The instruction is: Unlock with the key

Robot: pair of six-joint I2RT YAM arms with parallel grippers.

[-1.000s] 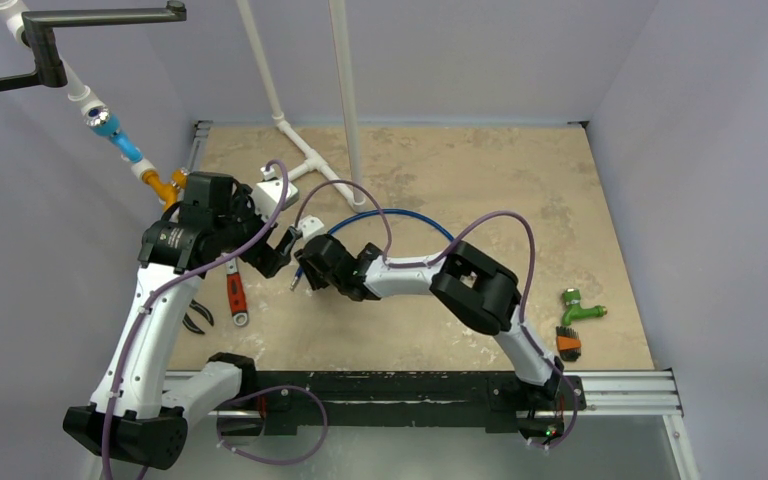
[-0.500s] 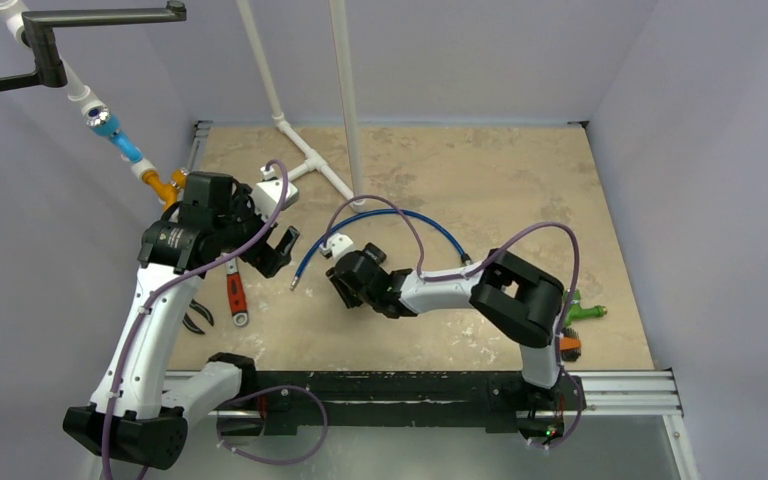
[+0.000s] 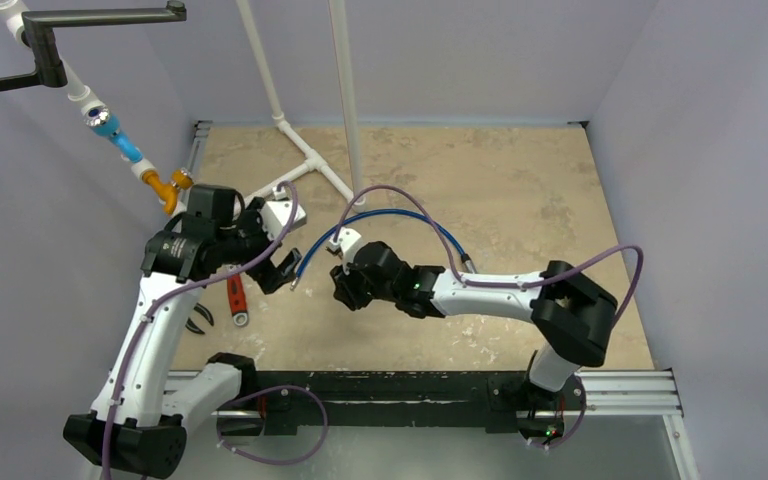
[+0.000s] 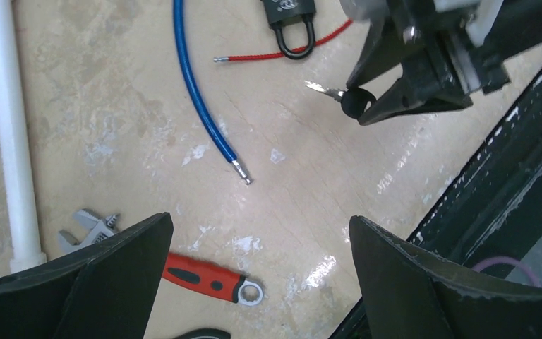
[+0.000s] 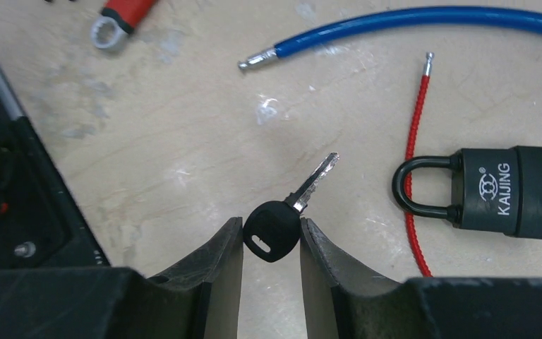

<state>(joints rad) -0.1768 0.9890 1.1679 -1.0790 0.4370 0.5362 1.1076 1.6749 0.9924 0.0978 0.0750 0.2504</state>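
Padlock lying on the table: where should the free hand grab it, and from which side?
Probably the padlock by its body, from above, pinched across its two side edges: it lies flat, so only the edges can be gripped. That leaves the shackle and the far end free for the key held by the right gripper. The open left gripper could do it.

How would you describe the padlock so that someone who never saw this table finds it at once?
On the beige table, find the blue cable curving across the middle. Beside the cable, near the key held in the right fingers, lies the padlock, flat. It alone is a dark block with a black shackle, white KAIJING lettering, and a red cord crossing the shackle.
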